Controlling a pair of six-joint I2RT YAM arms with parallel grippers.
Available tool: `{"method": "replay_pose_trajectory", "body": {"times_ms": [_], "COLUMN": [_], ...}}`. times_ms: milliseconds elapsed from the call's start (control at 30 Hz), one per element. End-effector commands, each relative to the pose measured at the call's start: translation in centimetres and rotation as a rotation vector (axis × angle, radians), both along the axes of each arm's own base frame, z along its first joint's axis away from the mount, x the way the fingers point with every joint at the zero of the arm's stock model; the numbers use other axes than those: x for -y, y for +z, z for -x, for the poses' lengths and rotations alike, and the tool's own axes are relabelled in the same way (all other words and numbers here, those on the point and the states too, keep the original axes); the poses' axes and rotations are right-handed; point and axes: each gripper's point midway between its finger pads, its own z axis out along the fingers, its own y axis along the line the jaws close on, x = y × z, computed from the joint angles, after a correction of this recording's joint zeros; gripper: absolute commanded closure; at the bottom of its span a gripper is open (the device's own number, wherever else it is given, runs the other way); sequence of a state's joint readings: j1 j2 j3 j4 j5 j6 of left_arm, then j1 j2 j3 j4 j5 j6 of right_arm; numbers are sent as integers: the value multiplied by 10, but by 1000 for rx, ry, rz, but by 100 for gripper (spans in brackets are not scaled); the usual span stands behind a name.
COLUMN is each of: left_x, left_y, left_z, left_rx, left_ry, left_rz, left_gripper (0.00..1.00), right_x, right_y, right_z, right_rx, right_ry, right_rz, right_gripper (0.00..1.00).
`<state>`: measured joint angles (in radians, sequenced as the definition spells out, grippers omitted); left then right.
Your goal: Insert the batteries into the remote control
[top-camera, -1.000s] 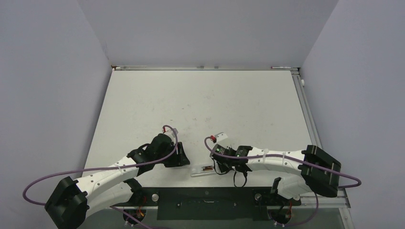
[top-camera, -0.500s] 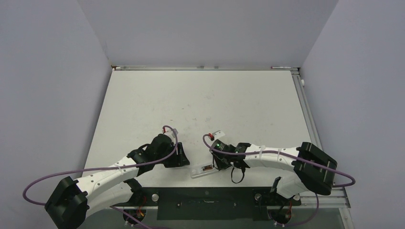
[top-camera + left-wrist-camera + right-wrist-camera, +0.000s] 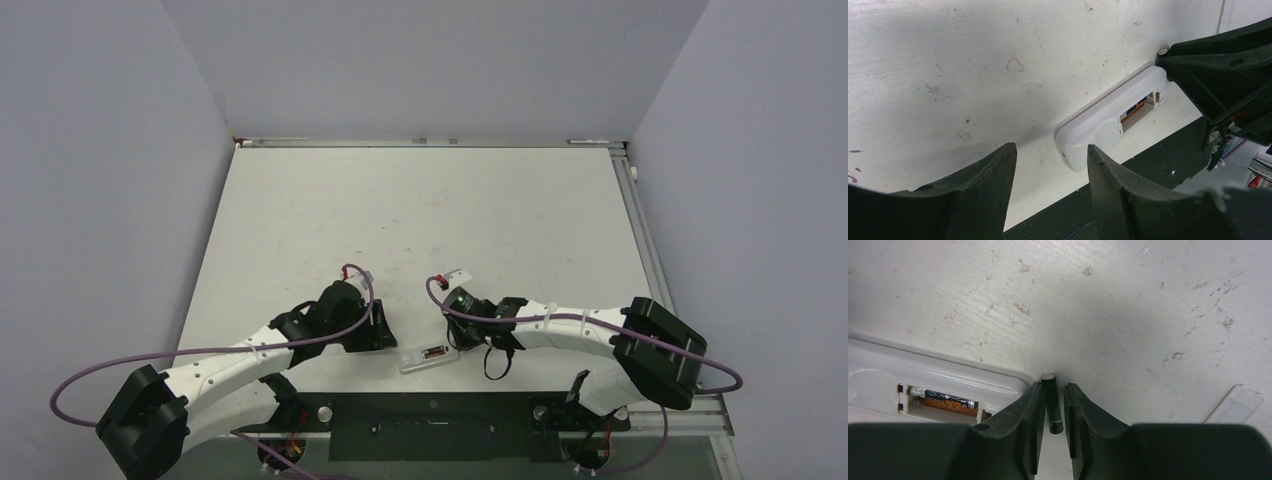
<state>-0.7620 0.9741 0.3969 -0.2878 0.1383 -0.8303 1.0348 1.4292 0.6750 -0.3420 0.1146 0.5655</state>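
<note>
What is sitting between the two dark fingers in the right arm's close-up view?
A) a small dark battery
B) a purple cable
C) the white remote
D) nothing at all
A: the right wrist view shows a slim dark battery with a lighter end between the fingers of the right gripper, just beside the remote control.

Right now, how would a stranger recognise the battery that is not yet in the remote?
Near the table's front edge lies the white remote control, bay open. At its right end, between the right arm's jaws, is the loose battery: dark with a pale cap, unlike its twin already seated in the bay.
</note>
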Motion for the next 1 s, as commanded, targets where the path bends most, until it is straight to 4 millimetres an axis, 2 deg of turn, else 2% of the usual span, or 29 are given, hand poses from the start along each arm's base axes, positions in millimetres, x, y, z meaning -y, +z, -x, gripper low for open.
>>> {"method": "replay_pose_trajectory", "body": {"times_ms": [0,233,633,967], "left_x": [4,6,8,8], "left_y": [2,1,2,0], "left_z": [-6,-5,-6,-6], "left_rx": [20,11,11,9], "left_ry": [1,-6,-9,-8], "left_rz": [21,23,26,25], "left_gripper": [49,49,49,49], "right_x": [19,25,34,26], "right_y": [-19,-18,-11,-13], "right_z": [25,30,35,33], "right_rx": [-85,-78,-72,-70], "right_ry": [-4,-21,-42,-33], "right_rz": [55,86,93,79], "right_gripper": [78,73,72,80]}}
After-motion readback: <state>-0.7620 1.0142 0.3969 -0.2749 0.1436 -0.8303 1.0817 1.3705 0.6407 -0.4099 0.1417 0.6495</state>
